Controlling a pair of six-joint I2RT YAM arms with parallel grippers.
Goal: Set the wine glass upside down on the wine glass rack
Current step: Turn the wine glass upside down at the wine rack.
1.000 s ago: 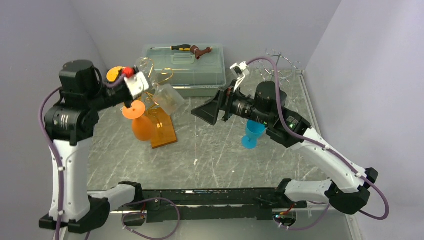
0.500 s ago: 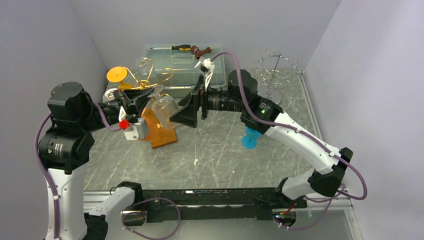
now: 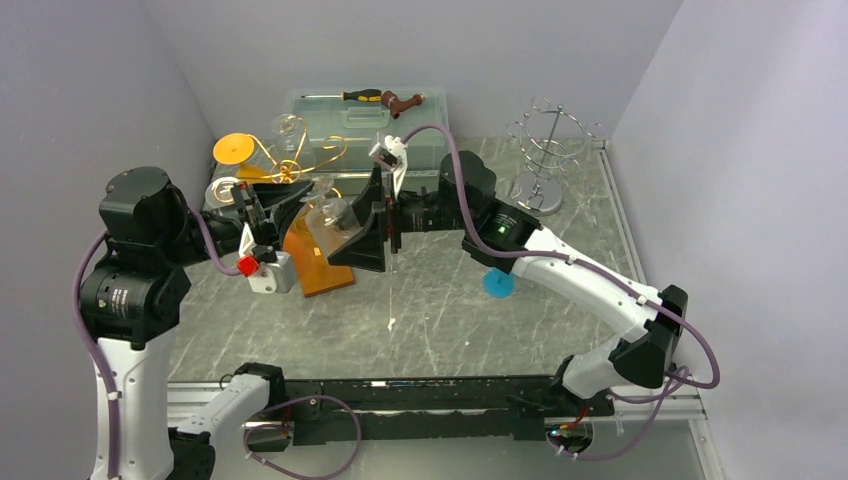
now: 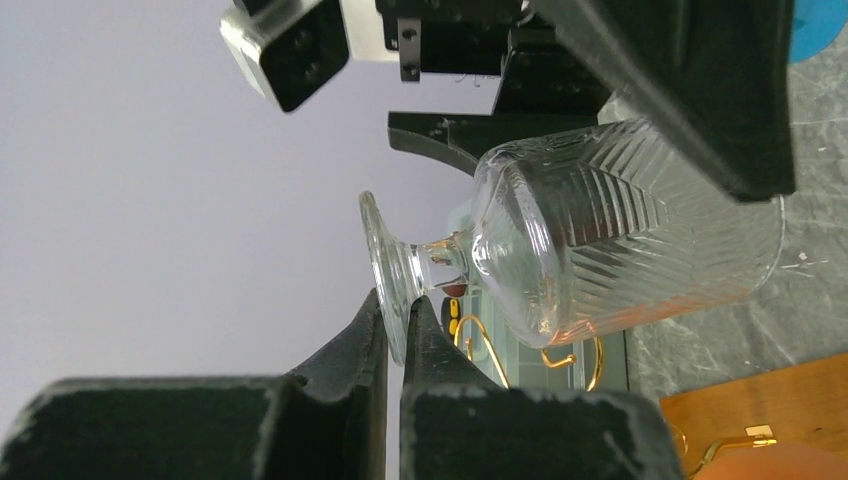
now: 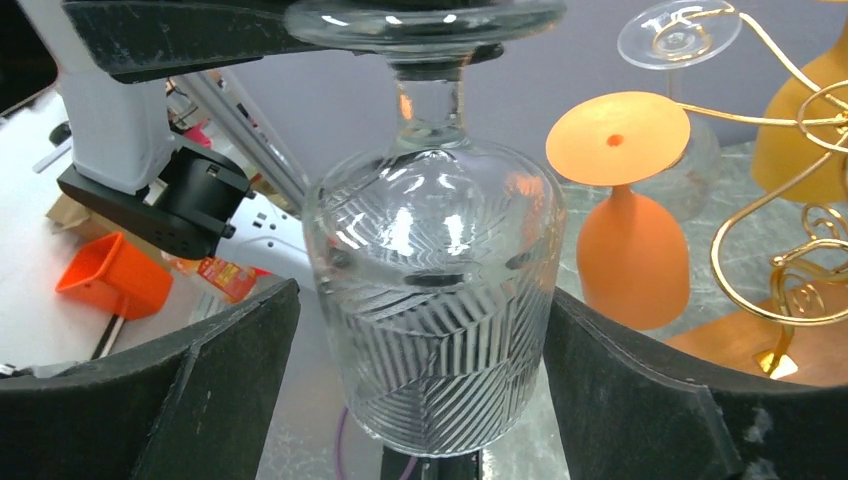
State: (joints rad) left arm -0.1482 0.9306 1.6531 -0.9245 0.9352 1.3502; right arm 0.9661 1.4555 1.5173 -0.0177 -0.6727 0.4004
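The left tool [image 4: 398, 305] is pinching the foot of the clear wine glass [image 4: 620, 235], its fingers narrowed onto the edge of that foot. It is holding the glass upside down, mouth toward the table [image 3: 430, 320], just to the right of the wine glass rack [image 3: 328, 270]. The right tool [image 5: 425, 400] is standing wide, one finger on either side of the bowl; whether they are touching it I cannot tell. An orange glass [image 5: 625, 250] is sitting upside down at the rack, just beyond the clear one. A blue glass [image 3: 497, 287] is resting on the table well to the right of the rack.
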